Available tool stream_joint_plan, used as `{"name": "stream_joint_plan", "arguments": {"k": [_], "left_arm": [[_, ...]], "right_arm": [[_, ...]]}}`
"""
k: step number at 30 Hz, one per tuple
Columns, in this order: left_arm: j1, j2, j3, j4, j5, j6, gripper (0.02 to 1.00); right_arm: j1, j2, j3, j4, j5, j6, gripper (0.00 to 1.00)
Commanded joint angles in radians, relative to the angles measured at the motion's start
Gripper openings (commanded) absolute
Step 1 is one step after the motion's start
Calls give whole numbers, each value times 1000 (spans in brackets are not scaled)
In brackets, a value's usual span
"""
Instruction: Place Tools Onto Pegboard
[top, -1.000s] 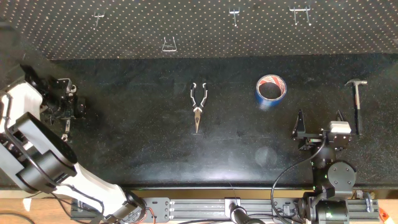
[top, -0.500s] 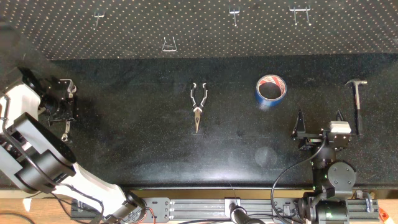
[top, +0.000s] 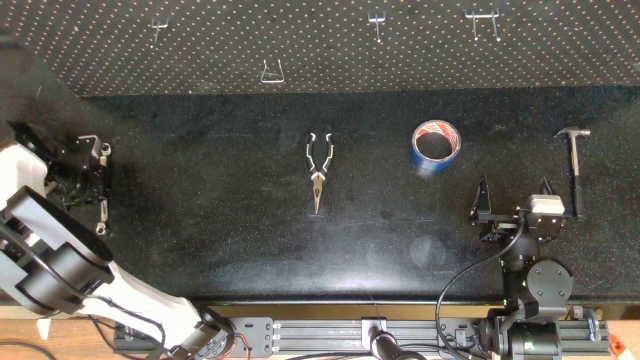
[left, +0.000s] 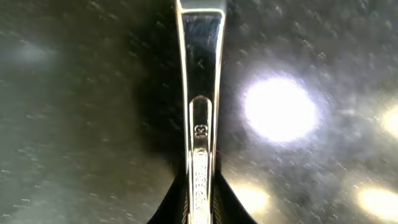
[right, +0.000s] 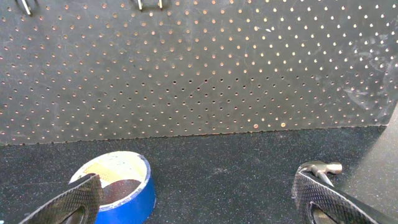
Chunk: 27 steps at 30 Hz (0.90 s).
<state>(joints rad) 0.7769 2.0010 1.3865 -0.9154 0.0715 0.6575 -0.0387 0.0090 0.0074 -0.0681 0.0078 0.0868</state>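
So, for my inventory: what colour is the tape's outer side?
Blue tape, clearest in the right wrist view.

your pegboard (top: 320, 45) is black, dotted all over with an even grid of small pale holes, and its hooks (top: 376, 20) are bare silver metal. the table mat (top: 220, 210) is black too, with a fine grey speckle. the tape roll (top: 431, 164) is blue on its outer wall, red and white on its top edge. the pliers (top: 318, 170) are silver with pale handles. the hammer (top: 574, 165) has a silver head on a dark handle. the wrench (left: 200, 112) is mirror chrome. your left gripper (left: 200, 208) and right gripper (top: 514, 190) are both black; the right one's fingers (right: 68, 202) carry a fine woven texture.
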Motion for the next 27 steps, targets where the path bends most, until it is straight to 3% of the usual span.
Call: {"name": "stream_joint_plan", "arguments": {"k": [1, 4, 5, 7, 11, 16, 19, 22, 27], "left_arm": [[-80, 0, 210, -218, 31, -1, 29], [-139, -106, 409, -304, 31, -83, 27], [-149, -361, 433, -405, 27, -11, 29], [-147, -573, 399, -552, 31, 32, 29], [-150, -908, 146, -589, 46, -13, 29], [-150, -1155, -158, -314, 43, -202, 29], [-150, -1210, -309, -53, 106, -377, 29], [-151, -1146, -386, 151, 109, -472, 29], [-151, -965, -389, 372, 119, -504, 29]], "right_arm": [[-6, -4, -3, -6, -9, -17, 1000], [-6, -4, -3, -6, -9, -17, 1000], [-6, -4, -3, -6, -9, -17, 1000], [-6, -4, -3, -6, -9, -18, 1000], [-6, -4, -3, -6, -9, -17, 1000], [-6, -4, -3, -6, -9, -17, 1000], [-6, -4, -3, -6, -9, -17, 1000], [-6, -4, -3, -6, -9, -17, 996], [-6, -4, -3, -6, -9, -17, 1000]]}}
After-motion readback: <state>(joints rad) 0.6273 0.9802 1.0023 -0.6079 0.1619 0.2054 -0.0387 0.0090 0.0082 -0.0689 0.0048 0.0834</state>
